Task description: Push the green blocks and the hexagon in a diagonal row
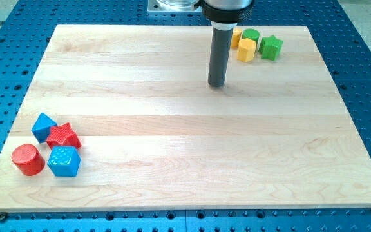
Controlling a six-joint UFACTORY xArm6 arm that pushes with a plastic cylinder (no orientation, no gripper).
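A green star block (271,47) and a green round block (250,35) sit near the view's top right of the wooden board (185,142). A yellow block (247,49) lies just left of the star, below the green round one. Another yellow block (236,36), perhaps the hexagon, is partly hidden behind the rod. My tip (217,84) rests on the board to the lower left of this cluster, apart from all the blocks.
At the view's lower left lie a blue block (43,126), a red star (64,136), a red cylinder (28,160) and a blue cube (64,161). A blue perforated table (366,38) surrounds the board.
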